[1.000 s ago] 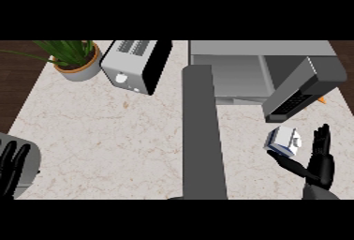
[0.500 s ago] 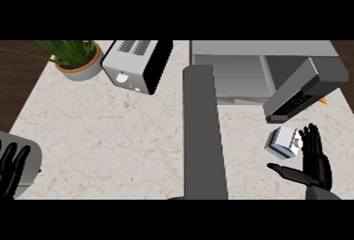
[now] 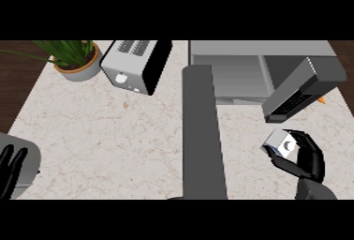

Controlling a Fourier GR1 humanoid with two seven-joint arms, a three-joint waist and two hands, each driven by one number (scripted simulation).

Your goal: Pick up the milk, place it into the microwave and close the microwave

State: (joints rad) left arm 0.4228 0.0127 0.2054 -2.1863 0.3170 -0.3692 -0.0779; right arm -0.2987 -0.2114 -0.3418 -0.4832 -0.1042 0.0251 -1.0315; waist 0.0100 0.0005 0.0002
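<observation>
Where half a second ago the right hand (image 3: 302, 159) stood beside the milk carton (image 3: 281, 142) with its fingers straight and spread, it has now curled round the carton: fingers wrap the far and right faces while the thumb comes in from below and to the left. That shift from flanking to enclosing suggests the grasp is made, so the pick-up part of the task looks ready to begin; the carton still appears to sit on the pale marble surface (image 3: 110, 136), though whether it has left it cannot be told from this steep view.

The right forearm enters from the lower edge and angles up and slightly leftward, the palm turned toward the carton, which sits just ahead of and left of the palm. Up and beyond the hand is the microwave (image 3: 239, 70), its door (image 3: 302, 91) swung open to the left of the hand and carton and its keypad panel just above the fingertips (close enough that a lift will, I judge, have to steer round its edge to reach the cavity to the left).

The left hand (image 3: 12, 168) rests at the lower left edge, fingers straight and relaxed, holding nothing. Farther off stand a toaster (image 3: 135, 65) and a potted plant (image 3: 76, 58).
</observation>
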